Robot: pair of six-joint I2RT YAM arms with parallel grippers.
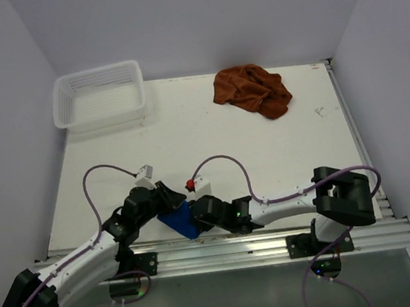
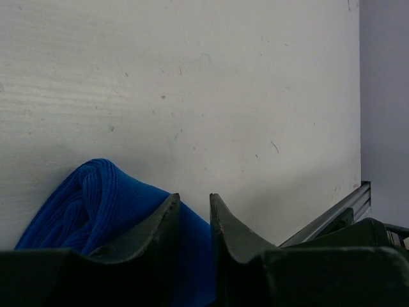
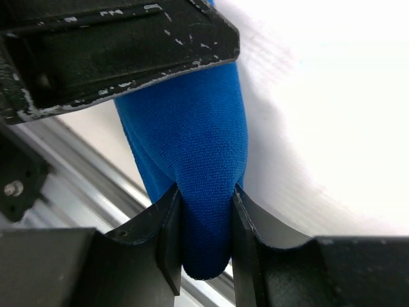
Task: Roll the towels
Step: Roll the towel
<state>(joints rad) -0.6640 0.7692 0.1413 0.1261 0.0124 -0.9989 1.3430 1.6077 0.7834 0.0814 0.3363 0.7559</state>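
Observation:
A blue towel (image 1: 177, 223), rolled into a thick fold, lies at the near table edge between both grippers. My right gripper (image 3: 206, 192) is shut on one end of it (image 3: 192, 128); the cloth fills the gap between the jaws. My left gripper (image 2: 192, 197) is nearly closed, with blue cloth (image 2: 83, 204) running between its jaws from the left. In the top view the left gripper (image 1: 169, 199) and right gripper (image 1: 195, 213) almost touch over the towel. A rust-brown towel (image 1: 252, 91) lies crumpled at the far side of the table.
A white plastic basket (image 1: 98, 95) stands at the far left corner. The aluminium rail (image 1: 276, 243) runs along the near edge, right beside the blue towel. The left gripper's body (image 3: 121, 51) hangs over the towel in the right wrist view.

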